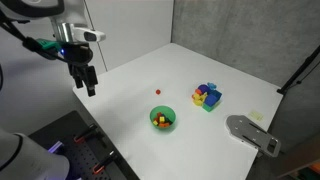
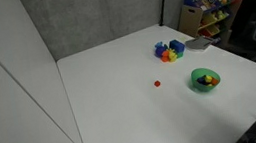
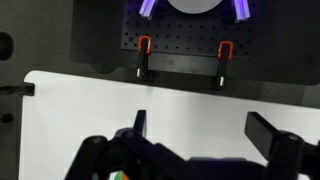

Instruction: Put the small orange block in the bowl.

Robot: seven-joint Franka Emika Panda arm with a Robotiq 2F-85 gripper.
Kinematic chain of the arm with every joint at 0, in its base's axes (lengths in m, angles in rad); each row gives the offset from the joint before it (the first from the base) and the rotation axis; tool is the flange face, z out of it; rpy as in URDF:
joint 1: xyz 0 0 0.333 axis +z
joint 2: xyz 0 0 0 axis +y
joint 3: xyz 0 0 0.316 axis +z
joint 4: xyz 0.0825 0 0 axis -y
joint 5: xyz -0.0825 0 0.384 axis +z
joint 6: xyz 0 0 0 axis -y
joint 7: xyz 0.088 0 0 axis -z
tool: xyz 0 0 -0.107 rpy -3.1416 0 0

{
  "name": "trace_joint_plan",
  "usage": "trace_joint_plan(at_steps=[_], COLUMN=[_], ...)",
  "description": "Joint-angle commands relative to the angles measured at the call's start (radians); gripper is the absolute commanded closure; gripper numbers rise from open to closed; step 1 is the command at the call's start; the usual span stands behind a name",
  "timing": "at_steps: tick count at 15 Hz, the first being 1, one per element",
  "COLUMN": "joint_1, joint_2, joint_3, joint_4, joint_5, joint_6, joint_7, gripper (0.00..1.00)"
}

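The small orange block (image 1: 157,91) is a tiny orange-red dot on the white table; it also shows in an exterior view (image 2: 156,82). The green bowl (image 1: 162,119) stands near the middle of the table with a few small pieces inside, and shows in an exterior view (image 2: 205,80). My gripper (image 1: 87,86) hangs open and empty above the table's left edge, well apart from block and bowl. In the wrist view my gripper (image 3: 205,125) has its fingers spread wide over bare white table; the block is out of that view.
A cluster of blue, yellow and purple blocks (image 1: 207,96) lies to the right of the orange block. A grey flat object (image 1: 250,131) lies at the table's right corner. Red clamps (image 3: 144,46) hold the table edge. A toy shelf (image 2: 210,7) stands beyond the table.
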Motion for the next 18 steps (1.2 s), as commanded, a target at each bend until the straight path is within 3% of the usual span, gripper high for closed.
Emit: trace_joint_plan(at_steps=[1, 6, 10, 18], joint_1=[0.018, 0.018, 0.010, 0.011], joint_2=[0.002, 0.002, 0.083, 0.348], joint_3=[-0.017, -0.017, -0.008, -0.012], joint_4=[0.002, 0.002, 0.031, 0.127], joint_5=[-0.009, -0.009, -0.002, 0.042], joint_6=[-0.003, -0.003, 0.071, 0.297], joint_7=[0.010, 0.010, 0.038, 0.080], gripper=[0.00, 0.00, 0.00, 0.00])
